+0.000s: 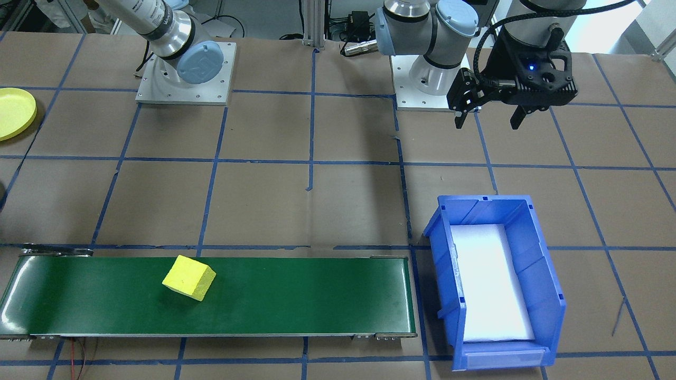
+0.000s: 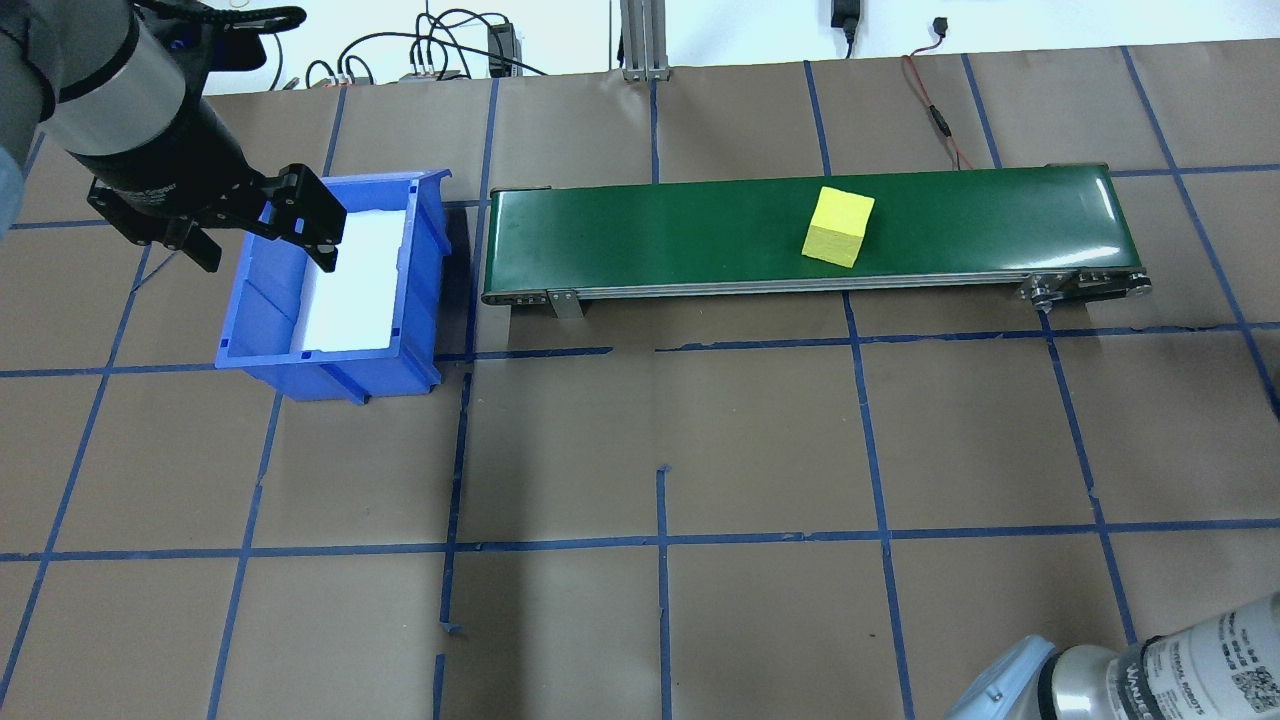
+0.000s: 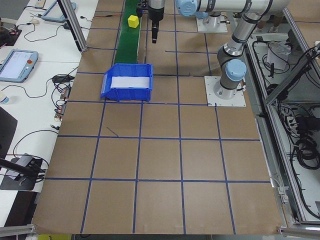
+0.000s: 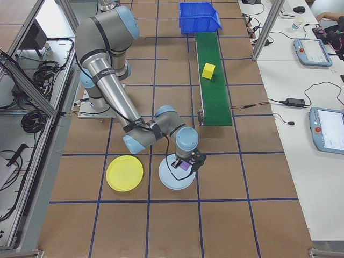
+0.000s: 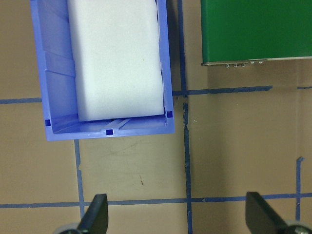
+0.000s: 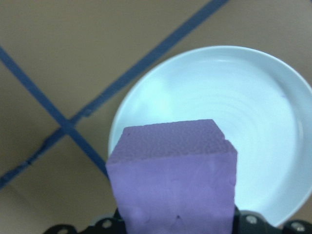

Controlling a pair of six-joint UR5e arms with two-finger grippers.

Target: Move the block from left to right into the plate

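My right gripper (image 4: 186,165) is shut on a purple block (image 6: 173,175) and holds it over a light blue plate (image 6: 253,126), seen small in the right side view. The yellow plate (image 4: 124,173) lies just beside the blue plate (image 4: 167,181), with nothing on it; its edge also shows in the front view (image 1: 13,112). A yellow block (image 1: 189,277) rests on the green conveyor belt (image 1: 296,295). My left gripper (image 1: 487,124) hangs open and holds nothing, above the table near the blue bin (image 2: 420,290).
The blue bin (image 1: 533,237) with a white foam liner stands at the belt's end on my left. The two arm bases are bolted at the table's robot side. Cables, tablets and frame posts line the table's edges.
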